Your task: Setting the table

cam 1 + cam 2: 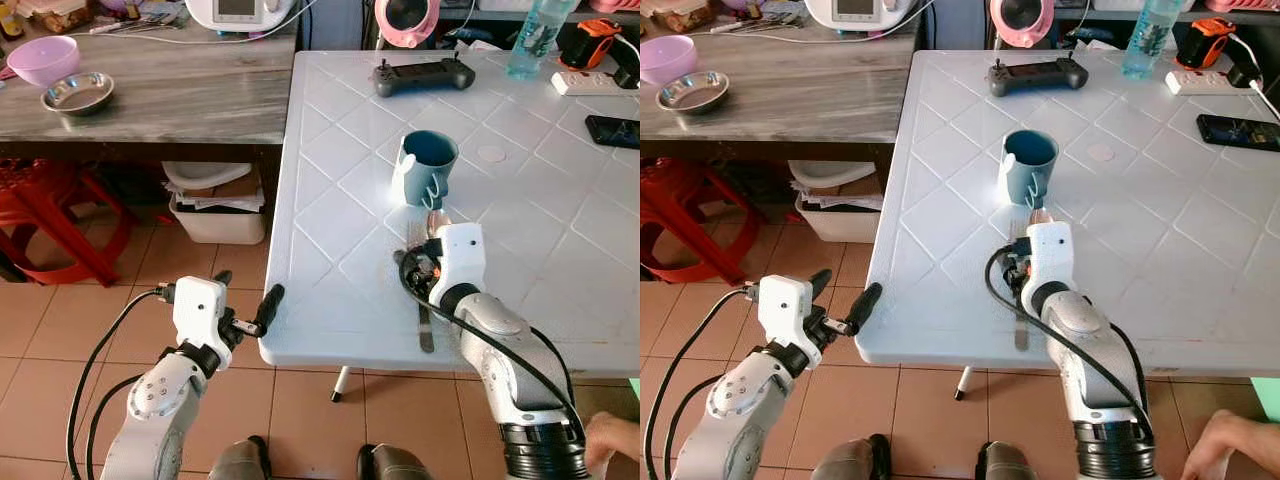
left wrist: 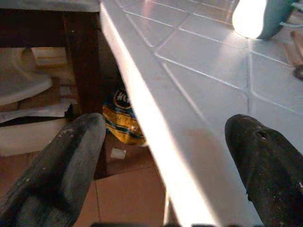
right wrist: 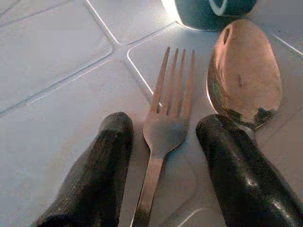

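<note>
Right tool [image 3: 163, 156] is down on the white table [image 1: 330, 300], its 2 black fingers [image 3: 94, 170] spread moderately wide and straddling the fork [image 3: 163, 118], which lies flat with its tines aimed at the teal mug [image 1: 425, 168]. Nothing gripped, the fork sits free in the gap. Just beside it on the far side lies the spoon [image 3: 244, 71], bowl up and shiny, and here's the catch: one finger looks to be resting on or right against the spoon's neck, though from the wrist view I can't quite tell whether it touches. From the head view the fork's handle [image 1: 426, 330] runs back under the wrist toward the near table edge. Left tool [image 1: 247, 318] hangs off the near corner of the table, fingers wide apart, holding nothing, with the edge between them in its own camera. So what could go wrong? If those right fingers close as they stand, the far one may drag the spoon along and pinch both pieces, or skid the spoon into the mug. The fork is thin and flat on a slick top, so a shallow pinch could slip off it. A person's hand [image 1: 612, 440] sits low at the right, near the robot's elbow, worth watching if the arm swings back.
</note>
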